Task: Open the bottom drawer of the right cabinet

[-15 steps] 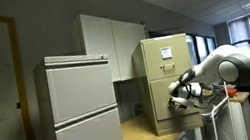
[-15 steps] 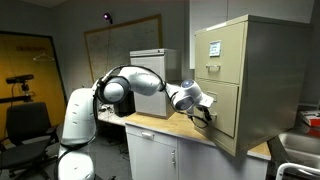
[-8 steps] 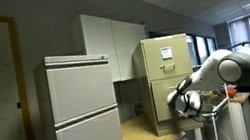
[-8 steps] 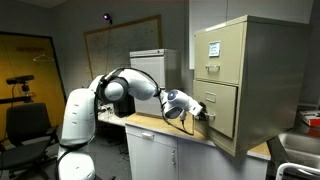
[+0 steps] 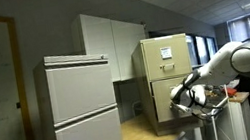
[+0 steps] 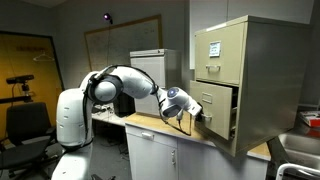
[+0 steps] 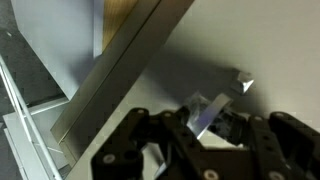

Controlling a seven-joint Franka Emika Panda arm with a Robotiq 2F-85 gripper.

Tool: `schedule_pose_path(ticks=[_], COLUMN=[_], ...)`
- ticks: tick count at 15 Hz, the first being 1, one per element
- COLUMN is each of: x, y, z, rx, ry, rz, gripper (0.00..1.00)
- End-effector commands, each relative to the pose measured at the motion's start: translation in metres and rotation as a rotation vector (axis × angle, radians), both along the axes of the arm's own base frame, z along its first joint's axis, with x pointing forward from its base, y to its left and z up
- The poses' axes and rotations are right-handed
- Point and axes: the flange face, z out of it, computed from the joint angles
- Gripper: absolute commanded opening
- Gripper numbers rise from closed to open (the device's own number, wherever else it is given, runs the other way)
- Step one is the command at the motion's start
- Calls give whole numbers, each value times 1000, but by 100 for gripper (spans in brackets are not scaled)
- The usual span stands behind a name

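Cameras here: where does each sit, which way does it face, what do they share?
Exterior view: across the room, facing the narrow tan metal filing cabinet and a wide pale grey cabinet; white arm enters at the frame's right.
Exterior view: beside the tan cabinet, looking along its front; most of the arm shows, its base cut off below.
Wrist view: close on the beige bottom drawer front; black fingers at the bottom.
Shared: both exterior views show cabinet and arm.

Two filing cabinets in all: one pale grey cabinet (image 5: 83, 107) with two wide drawers and, at its three o'clock, one tan right cabinet (image 5: 165, 79) with two drawers, bearing one white paper (image 5: 167, 54); one robot arm (image 5: 233, 63).
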Motion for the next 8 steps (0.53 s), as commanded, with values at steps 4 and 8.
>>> schedule_pose_path(ticks=[4,8], x=[-5,-5], y=[-4,5], z=[51,42], rx=[-35,-3], ry=[113,121], rz=[151,173], gripper=[6,6])
